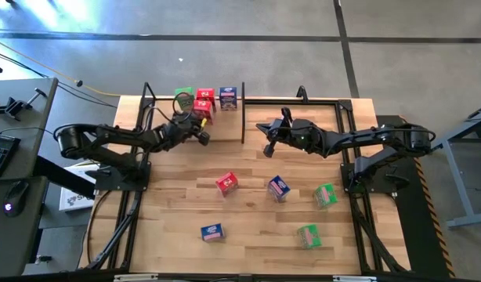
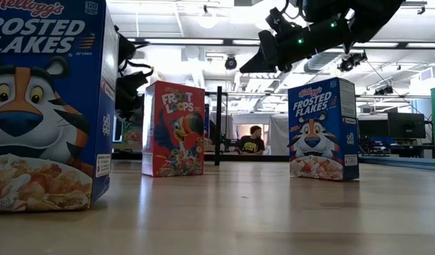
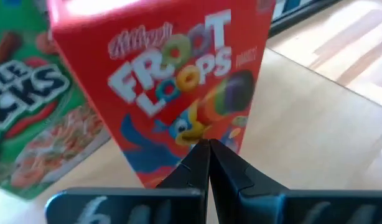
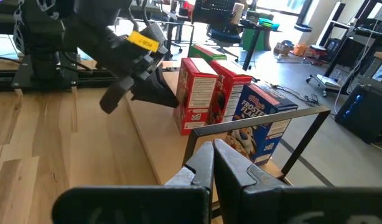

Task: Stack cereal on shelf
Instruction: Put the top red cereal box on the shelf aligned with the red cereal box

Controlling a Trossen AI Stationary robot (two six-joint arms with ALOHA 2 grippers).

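Four cereal boxes are seen on the shelf (image 1: 225, 117): a green box (image 1: 183, 99), two red Froot Loops boxes (image 1: 204, 96), and a blue Frosted Flakes box (image 1: 229, 97). Five boxes (image 1: 227, 183) are left scattered on the tabletop (image 1: 170, 211). The left gripper (image 1: 201, 135) is held just before the shelved boxes, fingers pressed together, nothing grasped. The right gripper (image 1: 268, 149) is raised past the divider (image 1: 243, 113), likewise clenched and empty

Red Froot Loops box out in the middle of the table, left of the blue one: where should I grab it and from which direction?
Grip the red Froot Loops cereal box across its two narrow side faces near the top, coming straight down. It stands upright, rotated on the light wood-plank tabletop, so turn the wrist to match; nothing crowds it.
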